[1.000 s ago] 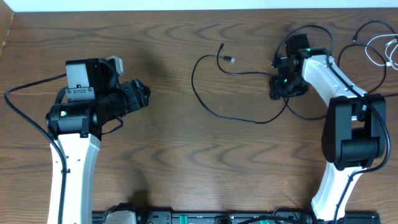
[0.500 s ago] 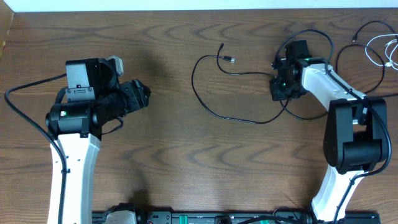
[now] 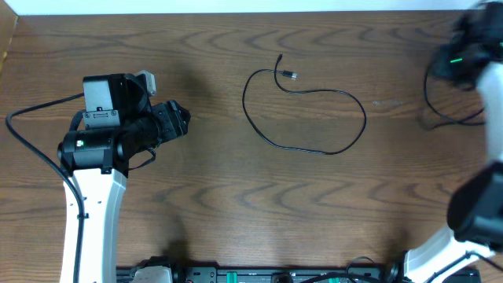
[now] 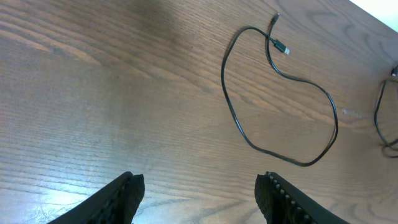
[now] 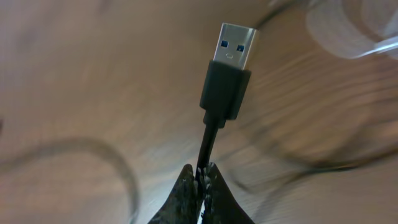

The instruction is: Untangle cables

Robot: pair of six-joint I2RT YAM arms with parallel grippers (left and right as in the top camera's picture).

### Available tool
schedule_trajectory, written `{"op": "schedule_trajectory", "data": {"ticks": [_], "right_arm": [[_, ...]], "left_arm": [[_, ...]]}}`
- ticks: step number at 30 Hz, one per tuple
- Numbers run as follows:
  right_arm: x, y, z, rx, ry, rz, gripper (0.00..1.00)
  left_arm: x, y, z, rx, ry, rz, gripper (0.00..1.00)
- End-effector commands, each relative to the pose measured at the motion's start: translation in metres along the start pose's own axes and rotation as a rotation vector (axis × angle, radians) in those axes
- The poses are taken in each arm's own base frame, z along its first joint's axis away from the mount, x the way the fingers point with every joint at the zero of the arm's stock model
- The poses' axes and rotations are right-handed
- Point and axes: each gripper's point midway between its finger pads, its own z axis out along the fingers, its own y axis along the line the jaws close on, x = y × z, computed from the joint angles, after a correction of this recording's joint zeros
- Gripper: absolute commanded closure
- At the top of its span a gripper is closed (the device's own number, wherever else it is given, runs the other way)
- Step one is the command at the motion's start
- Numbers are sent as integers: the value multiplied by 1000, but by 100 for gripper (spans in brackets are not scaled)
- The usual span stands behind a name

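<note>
**Right end effector** (image 5: 200,182): In its own wrist view we find the two fingertips pressed together on the black cable (image 5: 209,140). They pinch it just below a USB plug (image 5: 227,65), which stands up past the tips with its metal mouth towards the camera. Behind it the desk (image 5: 93,74) is smeared. Pale strands at the upper right, apparently the white cable (image 5: 348,28), are too blurred to trace.

The overhead view shows none of this grip. There the right arm (image 3: 493,102) is only a blur at the far right edge, with a dark bend of cable lying on the desk just beside it.

**Left end effector** (image 4: 199,193): Its jaws stand well apart with nothing between them, and the ribbed fingers (image 4: 124,194) frame bare wood. From overhead we see it left of centre, pointing right and well apart from any cable.

**Further out:** Both of these views show a centre loop (image 3: 259,134) of thin black cable lying flat mid-desk. Its small plug end (image 3: 291,75) curls in at the top of the loop. The left wrist view adds a dark curve at its right edge, apart from the loop. The centre loop and the pinched length are separate cables.
</note>
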Motion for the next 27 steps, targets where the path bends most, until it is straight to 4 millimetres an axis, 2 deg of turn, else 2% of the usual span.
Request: {"op": "schedule_trajectory", "data": {"ticks": [1,5,7,9,10,12,14,17,22,25,27], "right_arm": [[-17,-70,-13,142,-76,109,99],[-14,-136,-2,253,-82,196,99],[-5,-157,7,273,-53,219,99],[4,-168,15,273,-28,242,99],[5,-169,16,256,-23,246,91],[5,-161,19,197,-21,220,53],[1,-150,19,156,-28,199,26],[-2,-133,21,137,-23,172,15],[-5,-90,25,91,-9,58,2],[-8,-56,28,51,-9,-24,1],[-7,-24,31,-10,-7,-105,1]], "left_arm": [[-5,-6,-4,15,-16,19,37],[-5,-5,-4,15,-15,19,37],[-5,-5,-4,15,-15,19,37],[-5,-5,-4,15,-15,19,37],[-5,-5,-4,14,-16,19,37],[-5,-4,-4,9,-17,18,37],[-6,-1,-4,-11,-22,18,37],[-7,0,-4,-18,-25,18,37],[-7,1,-4,-22,-26,18,37],[-8,3,-4,-36,-30,18,37],[-8,3,-4,-36,-30,17,37]]}}
